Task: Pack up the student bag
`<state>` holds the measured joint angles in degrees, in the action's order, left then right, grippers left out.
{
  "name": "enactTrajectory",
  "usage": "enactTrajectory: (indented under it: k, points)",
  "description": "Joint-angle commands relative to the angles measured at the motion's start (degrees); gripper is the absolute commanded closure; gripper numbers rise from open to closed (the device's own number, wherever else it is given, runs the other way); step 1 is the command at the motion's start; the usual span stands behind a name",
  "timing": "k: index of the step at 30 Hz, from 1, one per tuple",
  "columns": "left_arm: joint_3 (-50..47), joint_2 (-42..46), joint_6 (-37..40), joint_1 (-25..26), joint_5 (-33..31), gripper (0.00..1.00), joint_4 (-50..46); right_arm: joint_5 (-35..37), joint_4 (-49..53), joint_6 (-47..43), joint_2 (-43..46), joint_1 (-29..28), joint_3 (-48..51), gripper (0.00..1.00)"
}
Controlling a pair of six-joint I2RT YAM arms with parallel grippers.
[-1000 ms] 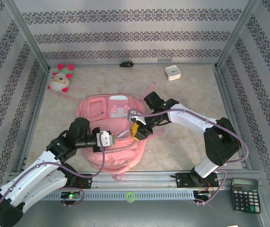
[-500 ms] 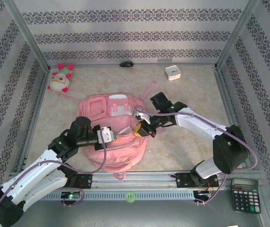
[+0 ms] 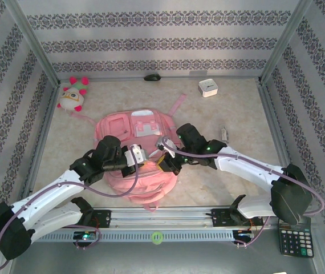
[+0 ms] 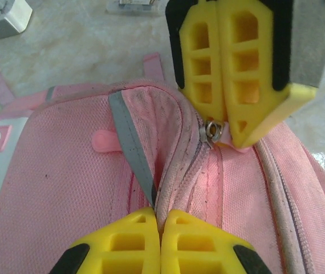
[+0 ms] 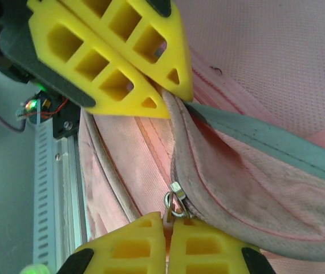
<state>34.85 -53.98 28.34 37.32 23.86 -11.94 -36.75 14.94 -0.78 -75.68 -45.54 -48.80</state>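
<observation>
The pink student bag [image 3: 122,128] lies flat in the middle of the table, front pockets up. My left gripper [image 3: 139,155] is shut on the fabric lip beside the bag's zipper [image 4: 161,212], with a grey strap [image 4: 129,134] running up from it. My right gripper [image 3: 165,162] faces it from the right, shut on the pink pull tab of the metal zipper slider [image 5: 175,201]. In the left wrist view the right gripper's yellow fingers [image 4: 225,68] hang over the slider [image 4: 210,131]. The left gripper's fingers [image 5: 117,54] show at the top of the right wrist view.
A white-and-pink plush toy [image 3: 73,95] sits at the back left. At the back are a white box [image 3: 208,88] and a small black object [image 3: 152,77]. A small item [image 3: 224,135] lies right of the bag. A calculator [image 3: 295,234] lies beyond the front rail [image 3: 162,217].
Both grippers have drawn closer over the bag's near half: the left moved right and away, the right shifted slightly nearer. The bag has bunched up between them.
</observation>
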Motion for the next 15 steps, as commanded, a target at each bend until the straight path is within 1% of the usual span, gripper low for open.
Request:
enactTrajectory:
  k: [1, 2, 4, 5, 7, 9, 11, 13, 15]
  points:
    - [0.77, -1.02, -2.01, 1.04, 0.75, 1.0, 14.05, -2.06, -10.56, 9.84, 0.47, -4.34, -0.07, 1.0]
    - [0.37, -0.76, -1.58, 1.0, 0.94, 1.0, 14.4, -0.14, -9.22, 12.4, 1.5, -4.3, 0.01, 1.0]
    - [-0.73, 0.13, -0.18, 0.93, 1.81, 1.0, 14.57, 3.69, -5.59, 17.6, 4.65, -3.93, 0.34, 0.68]
    - [-1.6, 0.73, 0.72, 0.94, 2.44, 1.0, 14.92, 4.73, -3.33, 20.1, 6.71, -3.33, 0.77, 0.59]
    - [-3.19, 1.89, 2.26, 0.74, 4.24, 1.0, 15.62, 7.82, 1.32, 26.96, 10.22, -1.38, 1.06, 0.48]
    - [-4.26, 2.88, 4.45, 0.56, 6.86, 1.0, 15.25, 9.12, 5.33, 33.73, 13.5, 1.98, 1.47, 0.41]
    - [-4.9, 3.94, 7.85, 0.56, 10.25, 1.0, 13.42, 10.62, 8.67, 40.67, 14.86, 5.68, 1.69, 0.37]
    - [-5.16, 4.65, 10.84, 0.51, 11.72, 1.0, 11.78, 11.02, 11.61, 44.36, 13.51, 7.76, 0.28, 0.36]
    - [-5.15, 5.06, 13.1, 0.49, 11.92, 1.0, 10.22, 9.68, 13.31, 46.07, 10.21, 8.41, -2.26, 0.35]
